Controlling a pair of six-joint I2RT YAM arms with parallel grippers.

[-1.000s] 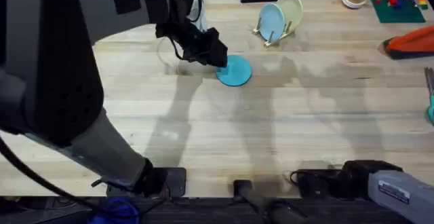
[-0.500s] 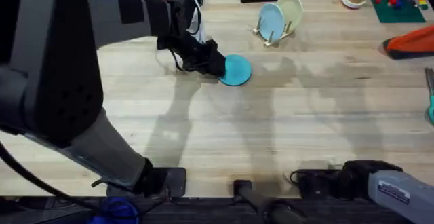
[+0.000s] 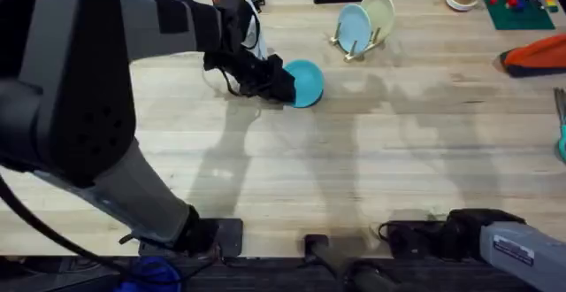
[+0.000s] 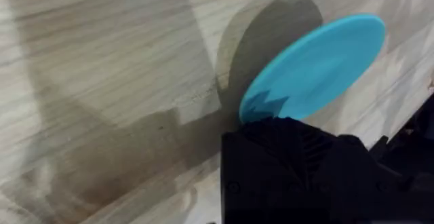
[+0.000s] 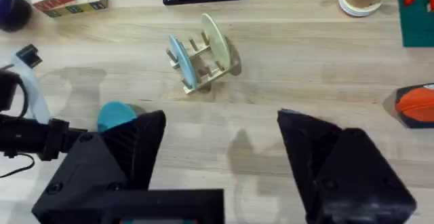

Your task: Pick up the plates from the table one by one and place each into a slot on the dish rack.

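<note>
The left gripper (image 3: 281,81) is clamped on one edge of the turquoise plate (image 3: 305,82), its black fingers pinched together on the rim. The plate juts out from the fingertips, tilted, with its far edge raised off the table (image 3: 371,168); in the left wrist view the disc (image 4: 313,66) slants up and away from the fingers and throws a round shadow on the planks beside it. Whether its lower edge touches the wood cannot be told.

Beyond the gripper, well apart from the held plate, stands the dish rack (image 3: 357,46). Two plates are upright in its slots: a light-blue plate (image 3: 353,26) on the side nearer the gripper and a cream plate (image 3: 380,13) behind it.

The right gripper (image 5: 220,166) hangs far from all this, back by its own base, with its two fingers spread wide and nothing between them. From its wrist view the rack (image 5: 202,64) and the turquoise plate (image 5: 115,115) both lie ahead of it.
</note>
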